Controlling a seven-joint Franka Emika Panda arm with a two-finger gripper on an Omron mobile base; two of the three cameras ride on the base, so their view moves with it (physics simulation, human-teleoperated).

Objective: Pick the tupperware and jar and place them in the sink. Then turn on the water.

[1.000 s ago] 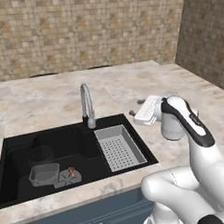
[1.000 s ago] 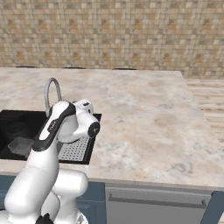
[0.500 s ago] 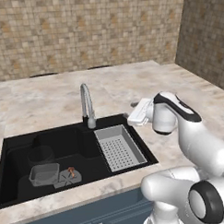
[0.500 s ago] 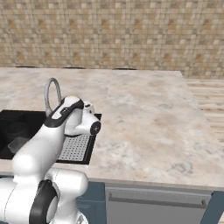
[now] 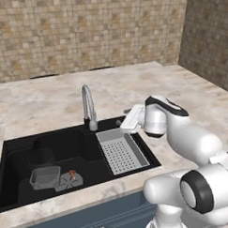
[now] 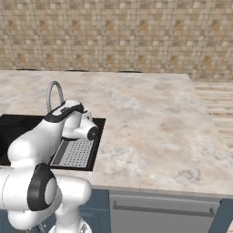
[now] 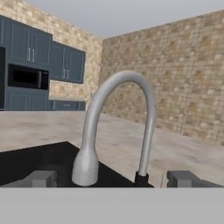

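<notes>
The sink (image 5: 18,143) is a black basin set in the counter. In its left half lies the grey tupperware (image 5: 45,177), and just behind it stands the faint dark jar (image 5: 41,159). The curved silver tap (image 5: 89,106) rises at the sink's back edge. No water shows at its tip. My gripper (image 5: 122,116) hangs just right of the tap, pointing at it, open and with nothing in it. In the hand view the tap (image 7: 114,127) fills the middle, close, between my two fingertips (image 7: 41,178).
A grey perforated strainer tray (image 5: 121,152) fills the sink's right end, under my hand. A small orange bit lies on the drain (image 5: 68,180). Marble counter (image 5: 190,98) stretches to the right, and a tiled wall stands behind.
The arm has swung left, carrying the hand from beside the strainer tray's right edge to just right of the tap. The jaws have stayed open.
</notes>
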